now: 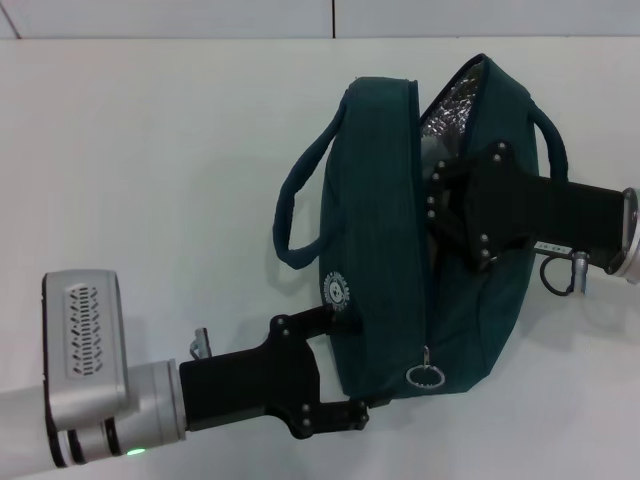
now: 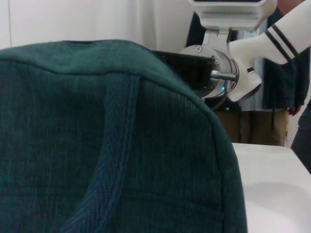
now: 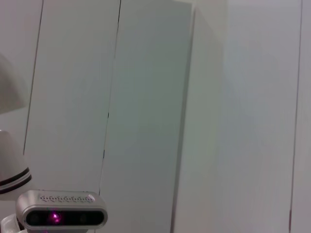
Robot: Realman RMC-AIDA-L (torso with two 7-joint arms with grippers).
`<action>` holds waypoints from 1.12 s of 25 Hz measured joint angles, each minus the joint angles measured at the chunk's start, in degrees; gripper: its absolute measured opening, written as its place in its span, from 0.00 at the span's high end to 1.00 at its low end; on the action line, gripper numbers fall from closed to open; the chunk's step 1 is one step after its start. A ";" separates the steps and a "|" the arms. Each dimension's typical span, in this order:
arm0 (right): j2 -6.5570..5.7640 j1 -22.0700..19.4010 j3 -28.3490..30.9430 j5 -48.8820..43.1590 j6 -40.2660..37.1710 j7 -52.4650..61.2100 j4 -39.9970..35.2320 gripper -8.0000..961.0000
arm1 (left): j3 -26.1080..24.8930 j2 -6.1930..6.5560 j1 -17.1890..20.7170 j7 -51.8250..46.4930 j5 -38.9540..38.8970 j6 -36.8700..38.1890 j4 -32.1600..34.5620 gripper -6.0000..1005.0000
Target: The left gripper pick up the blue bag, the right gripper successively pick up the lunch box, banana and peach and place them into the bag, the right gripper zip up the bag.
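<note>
I count one blue bag (image 1: 385, 250) on the white table (image 1: 150, 180), two handles, mouth unzipped showing foil lining. My left hand (image 1: 345, 365) pinches its near end. My right hand (image 1: 435, 215) reaches inside the opening; I cannot tell its grip or contents.

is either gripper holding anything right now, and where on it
The left gripper grips the blue bag at its near bottom edge. The right gripper reaches into the bag's open mouth; whether it holds anything cannot be told.
</note>
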 joint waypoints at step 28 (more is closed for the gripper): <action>-1.10 -2.55 -1.40 2.81 -3.57 0.24 1.54 0.95 | -0.23 0.03 -0.01 2.27 -12.24 -3.41 0.09 0.31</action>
